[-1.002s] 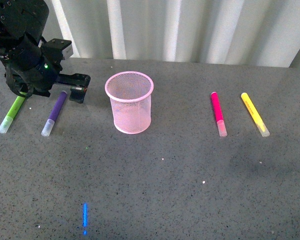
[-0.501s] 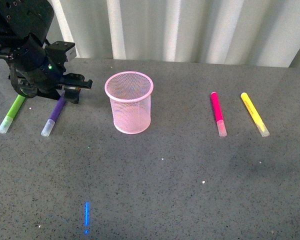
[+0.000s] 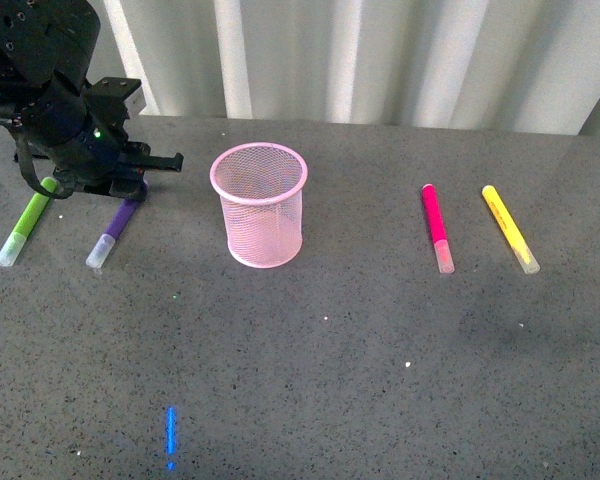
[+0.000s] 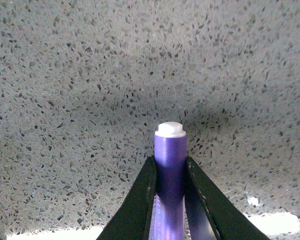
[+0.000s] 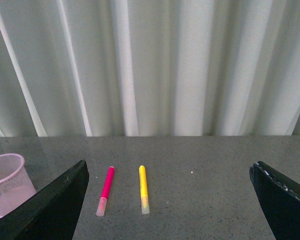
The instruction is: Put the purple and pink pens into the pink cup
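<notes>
The purple pen (image 3: 117,229) lies on the grey table left of the pink cup (image 3: 259,204), clear cap toward the front. My left gripper (image 3: 133,192) is shut on its rear end. In the left wrist view both black fingers press the purple pen (image 4: 170,160) just behind its white end. The pink pen (image 3: 435,224) lies right of the cup, also visible as the pink pen (image 5: 105,189) in the right wrist view, where the pink cup (image 5: 6,183) sits at the edge. My right gripper (image 5: 167,200) is open and empty, well above the table.
A lime-green marker (image 3: 26,224) lies just left of the purple pen, partly under the left arm. A yellow marker (image 3: 508,227) lies right of the pink pen. A white curtain (image 3: 380,60) hangs behind the table's far edge.
The left gripper has shut on the purple pen's rear end. The pen has shifted slightly. Nothing else has moved.
</notes>
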Motion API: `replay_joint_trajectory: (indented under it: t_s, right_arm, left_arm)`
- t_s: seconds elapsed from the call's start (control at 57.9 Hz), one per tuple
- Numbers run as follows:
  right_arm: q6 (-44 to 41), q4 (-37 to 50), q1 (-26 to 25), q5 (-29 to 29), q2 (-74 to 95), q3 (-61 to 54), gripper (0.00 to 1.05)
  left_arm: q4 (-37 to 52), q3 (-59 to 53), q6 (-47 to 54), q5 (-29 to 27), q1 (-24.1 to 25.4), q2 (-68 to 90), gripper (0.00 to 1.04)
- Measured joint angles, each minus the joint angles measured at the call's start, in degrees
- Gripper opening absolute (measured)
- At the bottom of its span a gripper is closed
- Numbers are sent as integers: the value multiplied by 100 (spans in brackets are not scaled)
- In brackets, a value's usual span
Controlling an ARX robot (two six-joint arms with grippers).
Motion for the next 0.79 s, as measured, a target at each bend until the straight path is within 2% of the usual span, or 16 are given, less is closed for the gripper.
replay_joint_trajectory:
  t_s: [0.121, 0.242, 0.294, 0.397, 0.518, 0.708, 0.794]
  right_arm:
    - [0, 0, 0, 0, 0, -2, 98]
    - [0, 0, 0, 0, 0, -2, 98]
    - [-2, 0, 0, 0, 0, -2, 98]
    - [0, 0, 0, 0, 0, -2, 98]
    - [0, 0, 0, 0, 0, -2, 98]
    - [0, 0, 0, 2, 0, -2, 98]
    - [0, 0, 0, 0, 0, -2, 98]
  left_arm:
    - [334, -232, -236, 61, 59, -361, 13]
    - [1073, -590, -468, 74, 142, -1019, 13]
    - [1626, -861, -527, -151, 162, -1451, 13]
    - [2898, -1637, -1078, 48, 111, -2297, 13]
    - [4682, -2758, -1797, 0, -350, -2997, 13]
    - [6286, -3685, -2221, -570, -1220, -2968, 13]
    - [6697, -3832, -2332, -887, -1530, -2743, 13]
